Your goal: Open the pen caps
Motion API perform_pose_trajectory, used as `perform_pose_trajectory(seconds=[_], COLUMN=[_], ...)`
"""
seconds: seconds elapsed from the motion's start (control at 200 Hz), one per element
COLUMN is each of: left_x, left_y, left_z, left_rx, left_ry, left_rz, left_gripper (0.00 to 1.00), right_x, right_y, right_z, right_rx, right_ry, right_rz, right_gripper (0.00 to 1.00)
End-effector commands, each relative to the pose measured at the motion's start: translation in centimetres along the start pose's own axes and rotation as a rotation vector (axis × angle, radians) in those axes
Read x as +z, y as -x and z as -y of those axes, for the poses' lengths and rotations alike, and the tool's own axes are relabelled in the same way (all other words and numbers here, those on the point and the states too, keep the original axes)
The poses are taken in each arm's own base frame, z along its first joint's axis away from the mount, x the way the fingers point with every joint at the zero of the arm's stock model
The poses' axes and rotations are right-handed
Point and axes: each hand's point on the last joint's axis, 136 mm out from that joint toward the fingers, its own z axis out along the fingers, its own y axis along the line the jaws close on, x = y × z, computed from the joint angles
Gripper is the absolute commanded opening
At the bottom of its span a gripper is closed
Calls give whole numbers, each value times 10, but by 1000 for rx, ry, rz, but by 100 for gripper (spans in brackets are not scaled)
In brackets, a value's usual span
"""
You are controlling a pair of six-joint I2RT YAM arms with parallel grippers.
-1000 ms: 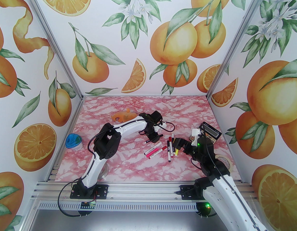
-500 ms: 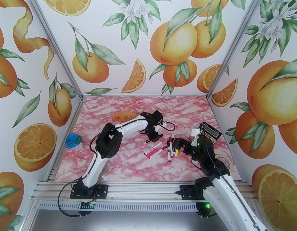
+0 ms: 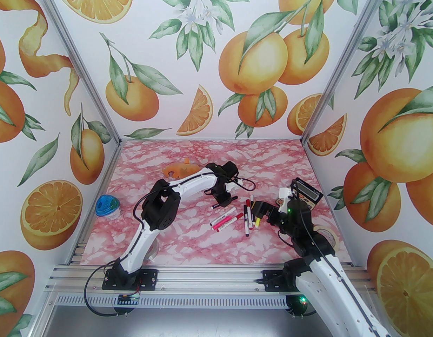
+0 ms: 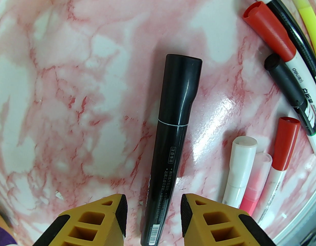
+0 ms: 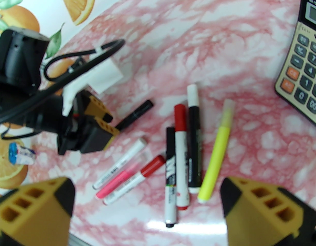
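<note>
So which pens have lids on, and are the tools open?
Black pen: capped, lying flat.
Left tool: open, astride it, not touching.
Right tool: wide open, empty.
Yellow highlighter: capped, flat.
Other pens: capped, flat on the table.

The pens (image 5: pixel 181 147) lay clustered left of the calculator (image 5: pixel 301 68); farthest from it, the left gripper (image 5: pixel 112 125) straddled the black pen (image 5: pixel 136 113).

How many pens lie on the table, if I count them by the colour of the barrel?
White-barrelled pens: 4
Black-barrelled pens: 2
Pink pen: 1
Yellow highlighter: 1
Total: 8
</note>
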Motion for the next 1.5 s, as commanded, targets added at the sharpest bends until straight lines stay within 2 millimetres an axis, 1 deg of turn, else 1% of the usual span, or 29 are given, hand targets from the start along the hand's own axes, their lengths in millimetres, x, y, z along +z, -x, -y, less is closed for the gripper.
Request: perform_pose_trajectory(seconds=[0.0,0.2,0.365,0.525,0.776,1.146,1.211,1.321,1.496], left_x=[4,8,11,12,18,27,24,12,-24], left_y=[1,-2,-3,-3,-8,-14,-11,-5,11], left_z=[1,5,7,7,7,7,9,12,20], left_rx=[20,35,43,45,63,98,96,85,34], left_ry=[-4,-9,-6,2,30,105,101,85,24], left_rz=[-15,-34,-44,-50,-89,-139,-126,-92,24], left_gripper=[38,37,32,30,24,23,22,22,22], right_x=[1,2,1,1,0,-1,-1,-2,-3], right_y=[-3,-5,-6,-6,-6,-7,-7,-7,-9], right_z=[-3,-2,-1,-1,-1,0,0,-2,-8], right_rx=[-5,-2,2,0,2,4,5,9,15], right_ry=[22,21,21,20,20,18,18,27,61], right_rz=[-6,-6,-8,-7,-5,-3,-5,-7,-17], right_gripper=[100,100,100,100,100,100,100,100,99])
